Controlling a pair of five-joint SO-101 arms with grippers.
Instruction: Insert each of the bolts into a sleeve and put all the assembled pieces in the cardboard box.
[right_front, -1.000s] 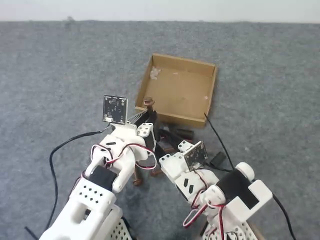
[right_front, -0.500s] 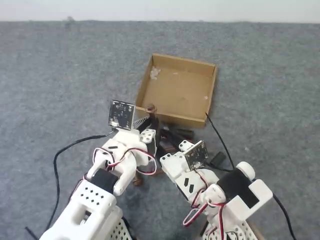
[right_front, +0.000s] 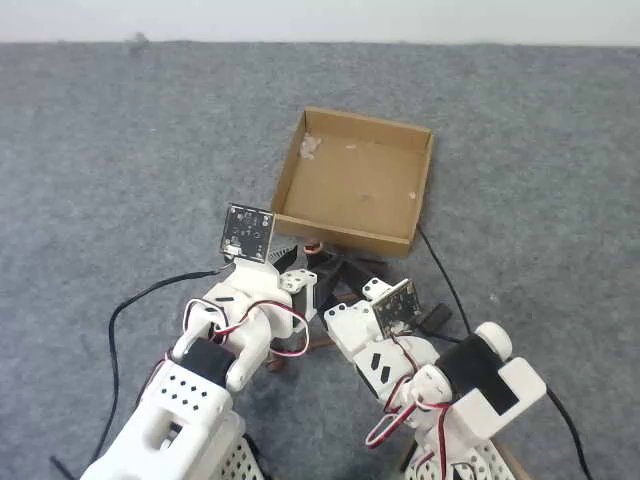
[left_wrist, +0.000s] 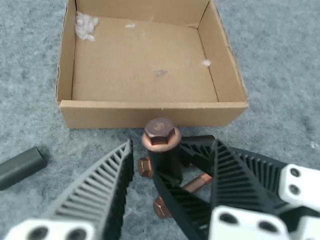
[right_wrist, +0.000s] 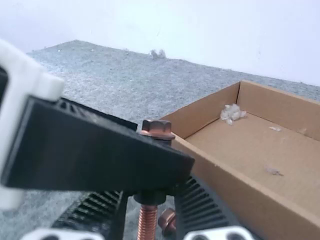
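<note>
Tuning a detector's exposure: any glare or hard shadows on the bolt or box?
High view: soft even light on the cardboard box. Left wrist view: slight sheen on the bolt head. Right wrist view: bright wall behind, box's outer wall shaded.

Grey carpet (right_front: 120, 150) lies under the left gripper (right_front: 308, 262) and spreads out on every side of it. Well ahead of it I see the carpet meet a plain white wall (right_front: 320, 18), evenly lit.

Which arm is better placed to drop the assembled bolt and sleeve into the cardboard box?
Right, probably. The right gripper looks closed around the sleeve carrying the bolt, just before the cardboard box. The left gripper stands open beside it.
</note>
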